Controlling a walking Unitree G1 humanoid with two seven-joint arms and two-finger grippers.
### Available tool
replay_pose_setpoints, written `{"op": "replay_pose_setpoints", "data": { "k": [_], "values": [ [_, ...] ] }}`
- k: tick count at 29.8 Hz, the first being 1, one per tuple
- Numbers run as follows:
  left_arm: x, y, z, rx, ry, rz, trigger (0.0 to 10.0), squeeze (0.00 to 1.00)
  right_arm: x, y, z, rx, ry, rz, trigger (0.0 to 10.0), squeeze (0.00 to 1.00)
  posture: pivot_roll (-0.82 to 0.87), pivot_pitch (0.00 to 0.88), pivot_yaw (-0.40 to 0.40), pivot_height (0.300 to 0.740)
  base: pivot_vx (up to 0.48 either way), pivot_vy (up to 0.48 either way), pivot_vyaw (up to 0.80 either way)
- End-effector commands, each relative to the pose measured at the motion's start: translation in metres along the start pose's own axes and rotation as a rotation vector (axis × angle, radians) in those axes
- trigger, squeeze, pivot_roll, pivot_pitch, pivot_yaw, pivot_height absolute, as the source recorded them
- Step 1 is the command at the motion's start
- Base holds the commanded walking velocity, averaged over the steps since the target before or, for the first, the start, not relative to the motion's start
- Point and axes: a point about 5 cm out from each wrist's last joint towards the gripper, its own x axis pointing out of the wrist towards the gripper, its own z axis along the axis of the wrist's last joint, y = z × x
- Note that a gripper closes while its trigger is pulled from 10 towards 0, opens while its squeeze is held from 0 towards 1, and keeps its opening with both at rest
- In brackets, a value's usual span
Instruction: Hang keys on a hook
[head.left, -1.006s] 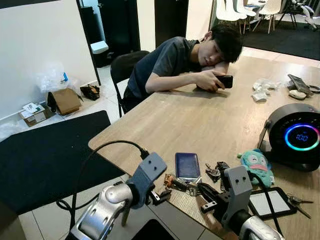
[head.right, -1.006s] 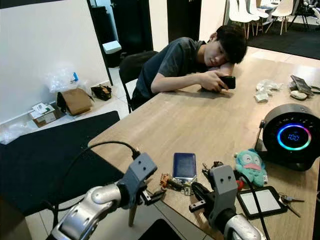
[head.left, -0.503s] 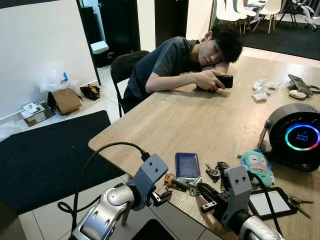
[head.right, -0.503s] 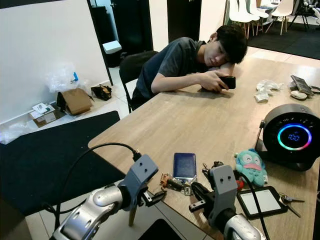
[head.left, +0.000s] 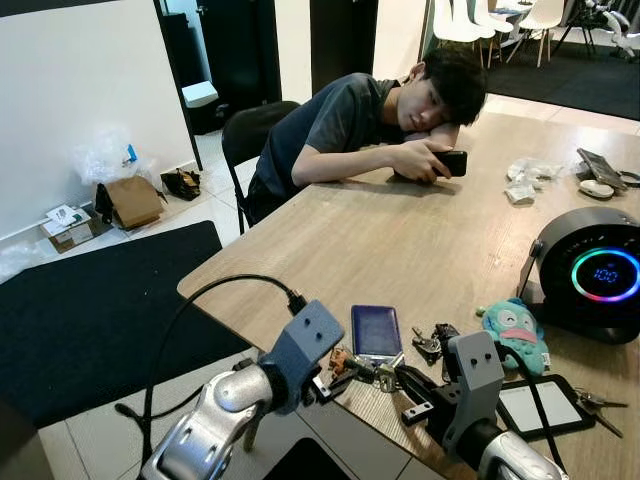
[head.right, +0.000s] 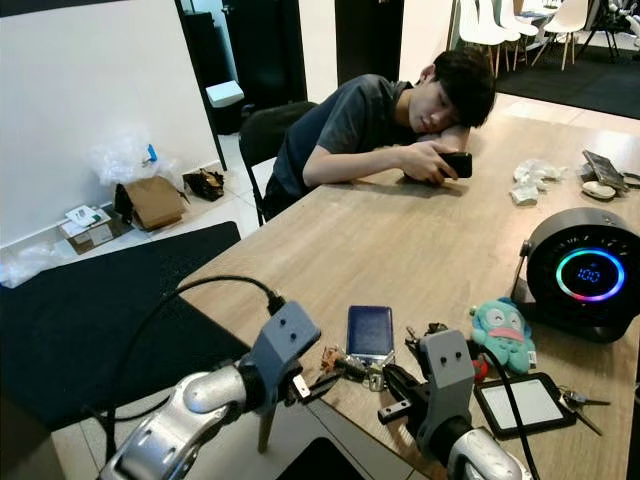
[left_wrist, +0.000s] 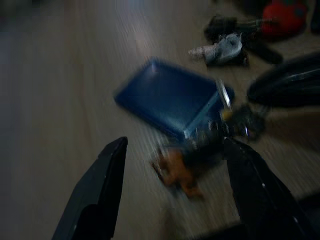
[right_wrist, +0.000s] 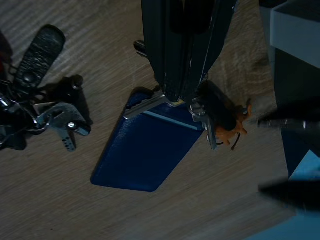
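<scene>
A key bunch with an orange charm (head.left: 348, 364) lies on the wooden table (head.left: 400, 240) near its front edge, touching a blue wallet (head.left: 375, 330). My left gripper (left_wrist: 177, 145) is open just above the edge, one finger on each side of the charm (left_wrist: 175, 171). My right gripper (right_wrist: 182, 97) comes in from the right. Its fingers are pressed together at the ring end of the same bunch (right_wrist: 222, 120). No hook can be made out.
A second black key bunch (head.left: 432, 340) lies right of the wallet, beside a teal plush (head.left: 512, 330). A small tablet (head.left: 535, 405) and more keys (head.left: 598, 403) are at the front right. A round speaker (head.left: 590, 270) stands behind. A person (head.left: 380, 120) leans on the far edge.
My left gripper has risen a little and turned slightly, so its fingers now straddle the orange-charm keys. The right arm has stayed put.
</scene>
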Motion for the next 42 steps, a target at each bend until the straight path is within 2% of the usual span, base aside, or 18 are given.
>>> {"op": "replay_pose_setpoints", "data": {
  "k": [1, 3, 4, 5, 10, 11, 13, 15, 17, 22, 23, 26, 28, 29, 33, 35, 38, 42],
  "values": [
    [0.000, -0.003, 0.004, 0.104, -0.012, -0.011, 10.0, 0.00, 0.001, 0.003, -0.004, 0.007, 0.010, 0.015, 10.0, 0.00, 0.00, 0.154, 0.083, 0.740, 0.000, 0.000, 0.00],
    [0.007, -0.006, 0.011, 0.191, -0.036, -0.029, 10.0, 0.00, 0.003, 0.003, -0.003, 0.007, 0.009, 0.018, 10.0, 0.00, 0.00, 0.152, 0.082, 0.740, 0.000, 0.000, 0.00],
    [0.007, -0.006, 0.011, 0.191, -0.036, -0.029, 10.0, 0.00, 0.003, 0.003, -0.003, 0.007, 0.009, 0.018, 10.0, 0.00, 0.00, 0.152, 0.082, 0.740, 0.000, 0.000, 0.00],
    [0.015, -0.008, 0.011, 0.241, -0.032, -0.027, 10.0, 0.00, 0.004, 0.003, -0.003, 0.006, 0.007, 0.019, 10.0, 0.00, 0.00, 0.152, 0.084, 0.740, 0.000, 0.000, 0.00],
    [0.019, -0.008, 0.006, 0.296, -0.011, -0.028, 10.0, 0.00, 0.003, 0.004, -0.002, 0.008, 0.005, 0.018, 10.0, 0.00, -0.01, 0.152, 0.089, 0.740, 0.000, 0.000, 0.00],
    [0.019, -0.008, -0.002, 0.346, 0.018, -0.041, 10.0, 0.00, 0.002, 0.003, -0.003, 0.008, 0.004, 0.012, 10.0, 0.00, -0.01, 0.153, 0.095, 0.740, 0.000, 0.000, 0.00],
    [0.017, -0.008, -0.006, 0.364, 0.028, -0.052, 10.0, 0.00, 0.001, 0.003, -0.003, 0.008, 0.004, 0.009, 10.0, 0.00, -0.01, 0.153, 0.095, 0.740, 0.000, 0.000, 0.00],
    [0.015, -0.007, -0.009, 0.369, 0.036, -0.063, 10.0, 0.00, 0.001, 0.003, -0.003, 0.009, 0.004, 0.007, 10.0, 0.00, -0.02, 0.153, 0.096, 0.740, 0.000, 0.000, 0.00],
    [0.004, -0.005, -0.017, 0.373, 0.060, -0.122, 10.0, 0.00, 0.000, 0.002, -0.004, 0.009, 0.005, 0.002, 10.0, 0.00, -0.02, 0.151, 0.096, 0.740, 0.000, 0.000, 0.00],
    [0.000, 0.000, -0.022, 0.396, 0.074, -0.143, 10.0, 0.00, 0.000, 0.002, -0.004, 0.009, 0.006, 0.002, 10.0, 0.00, -0.01, 0.147, 0.091, 0.740, 0.000, 0.000, 0.00],
    [-0.001, 0.000, -0.025, 0.416, 0.082, -0.155, 9.3, 0.00, 0.002, 0.002, -0.003, 0.008, 0.004, 0.006, 10.0, 0.00, -0.01, 0.147, 0.091, 0.740, 0.000, 0.000, 0.00],
    [0.001, -0.003, -0.029, 0.441, 0.087, -0.166, 8.7, 0.00, 0.004, 0.002, -0.002, 0.005, 0.002, 0.013, 10.0, 0.00, -0.01, 0.145, 0.088, 0.740, 0.000, 0.000, 0.00],
    [0.003, -0.006, -0.028, 0.429, 0.075, -0.159, 7.7, 0.00, 0.004, 0.002, -0.002, 0.004, 0.001, 0.014, 10.0, 0.00, -0.01, 0.145, 0.088, 0.740, 0.000, 0.000, 0.00],
    [0.004, -0.008, -0.027, 0.422, 0.066, -0.154, 6.7, 0.00, 0.004, 0.001, -0.002, 0.004, 0.001, 0.013, 10.0, 0.00, -0.01, 0.145, 0.088, 0.740, 0.000, 0.000, 0.00],
    [0.009, -0.014, -0.024, 0.406, 0.043, -0.147, 6.2, 0.00, 0.004, 0.001, -0.002, 0.002, 0.001, 0.013, 10.0, 0.00, -0.01, 0.142, 0.086, 0.740, 0.000, 0.000, 0.00],
    [0.013, -0.019, -0.025, 0.407, 0.035, -0.147, 4.8, 0.00, 0.004, 0.001, -0.002, 0.001, 0.000, 0.014, 10.0, 0.00, -0.01, 0.142, 0.087, 0.740, 0.000, 0.000, 0.00],
    [0.016, -0.022, -0.025, 0.410, 0.031, -0.148, 4.5, 0.00, 0.004, 0.001, -0.002, 0.001, -0.001, 0.014, 10.0, 0.00, -0.01, 0.143, 0.088, 0.740, 0.000, 0.000, 0.00],
    [0.020, -0.027, -0.028, 0.415, 0.030, -0.153, 4.8, 0.00, 0.004, 0.001, -0.002, 0.002, 0.000, 0.014, 10.0, 0.00, -0.01, 0.145, 0.090, 0.740, 0.000, 0.000, 0.00]
  ]
}}
